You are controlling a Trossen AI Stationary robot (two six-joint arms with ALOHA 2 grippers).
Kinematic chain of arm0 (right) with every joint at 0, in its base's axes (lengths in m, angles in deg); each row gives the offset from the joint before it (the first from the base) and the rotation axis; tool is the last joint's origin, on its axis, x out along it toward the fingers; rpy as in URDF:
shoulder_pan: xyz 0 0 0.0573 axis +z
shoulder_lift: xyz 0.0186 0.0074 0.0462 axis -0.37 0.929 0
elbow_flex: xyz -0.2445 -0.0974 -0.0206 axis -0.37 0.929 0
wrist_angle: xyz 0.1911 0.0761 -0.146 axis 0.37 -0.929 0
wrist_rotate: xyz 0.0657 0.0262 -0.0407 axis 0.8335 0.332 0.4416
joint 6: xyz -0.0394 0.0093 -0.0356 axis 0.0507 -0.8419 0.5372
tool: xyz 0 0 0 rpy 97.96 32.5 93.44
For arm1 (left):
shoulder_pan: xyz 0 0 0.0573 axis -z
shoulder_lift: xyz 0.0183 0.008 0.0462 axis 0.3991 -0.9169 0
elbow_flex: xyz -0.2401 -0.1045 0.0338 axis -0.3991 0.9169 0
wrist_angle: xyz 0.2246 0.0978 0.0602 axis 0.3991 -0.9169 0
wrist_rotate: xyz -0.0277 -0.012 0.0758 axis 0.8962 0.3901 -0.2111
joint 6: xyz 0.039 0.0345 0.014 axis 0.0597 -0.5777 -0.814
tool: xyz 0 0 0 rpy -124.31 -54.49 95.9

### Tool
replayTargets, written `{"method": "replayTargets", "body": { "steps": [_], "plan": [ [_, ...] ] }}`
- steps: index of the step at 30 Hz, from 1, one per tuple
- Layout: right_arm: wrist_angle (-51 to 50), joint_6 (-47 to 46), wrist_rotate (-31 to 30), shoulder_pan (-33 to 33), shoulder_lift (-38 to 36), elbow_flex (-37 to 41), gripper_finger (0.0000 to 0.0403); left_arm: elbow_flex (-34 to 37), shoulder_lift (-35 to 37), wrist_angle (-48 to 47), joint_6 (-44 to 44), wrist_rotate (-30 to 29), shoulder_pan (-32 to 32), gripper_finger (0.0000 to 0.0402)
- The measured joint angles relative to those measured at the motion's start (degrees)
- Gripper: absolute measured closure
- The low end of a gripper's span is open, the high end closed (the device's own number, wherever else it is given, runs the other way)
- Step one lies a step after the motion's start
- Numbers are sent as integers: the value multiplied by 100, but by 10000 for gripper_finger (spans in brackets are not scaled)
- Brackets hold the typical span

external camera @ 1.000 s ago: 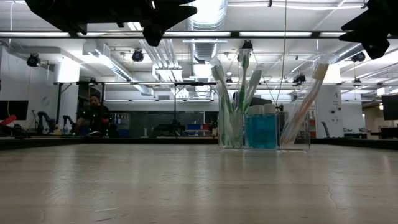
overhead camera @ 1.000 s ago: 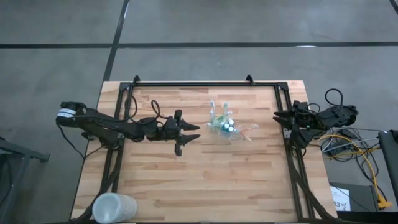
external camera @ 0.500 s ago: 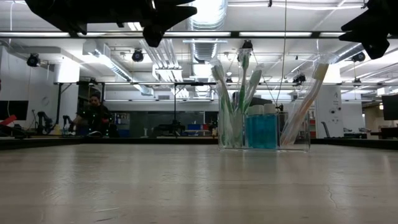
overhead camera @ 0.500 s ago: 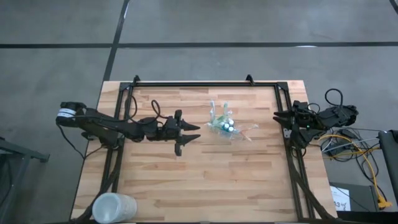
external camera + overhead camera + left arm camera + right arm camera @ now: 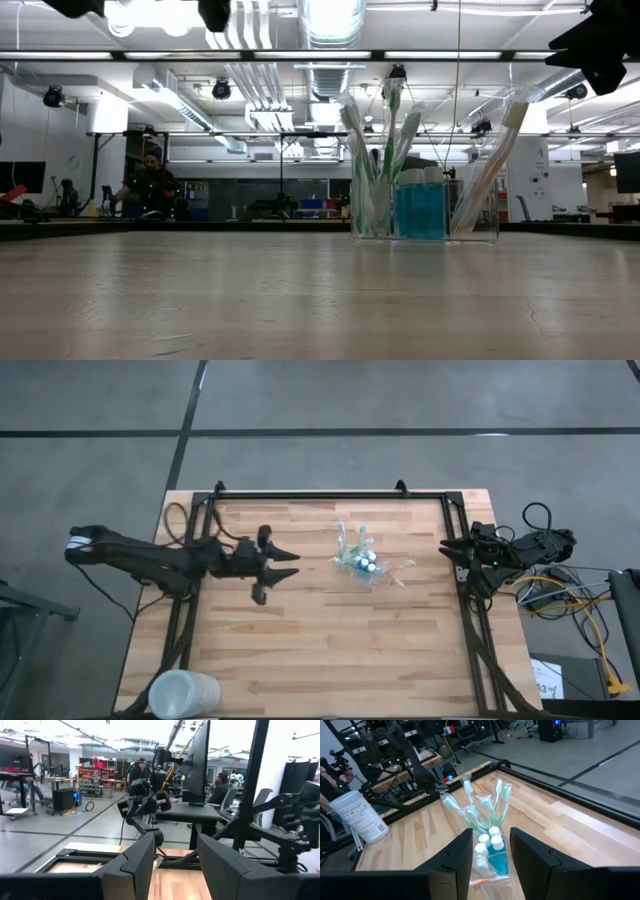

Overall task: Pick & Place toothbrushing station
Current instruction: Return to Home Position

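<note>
Empty-jawed, the left gripper (image 5: 288, 564) hung over the left half of the table (image 5: 330, 650), its fingers spread and nothing between them. Past the gap, its wrist view showed mostly the lab beyond the table, with a strip of the wooden top and the frame. I judged that release sensible: with the loading apparently finished it had no reason to grip anything, and its height put it above the standing brushes.

Well apart to its right stood the toothbrushing station (image 5: 362, 563), upright near the table's middle. Green and white toothbrushes (image 5: 375, 150) fanned out of one end. Small blue tubes (image 5: 420, 210) sat capped in the middle. The orange toothbrush (image 5: 488, 180) leaned out of the other end, probably resting on the rim because it is longer than the holder is deep.

Farther out, the right gripper (image 5: 455, 553) waited at the table's right edge, likewise parted and carrying nothing, aimed toward the station. A white labelled tub sat at a left-hand corner, well away from the station.
</note>
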Motion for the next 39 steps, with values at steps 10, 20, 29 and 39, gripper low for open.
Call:
{"method": "replayTargets", "body": {
  "steps": [10,20,29,39],
  "plan": [
    [1,0,2,0,0,0,283,0,1690,-2310,-32,1,0,245],
    [2,0,0,0,-6,0,273,314,3120,-2851,12,1,0,245],
    [2,0,0,0,-7,0,283,1999,4444,-1324,292,3,0,245],
    [2,2,1,0,-7,0,282,3427,5755,-738,642,5,0,245]
  ]
}}
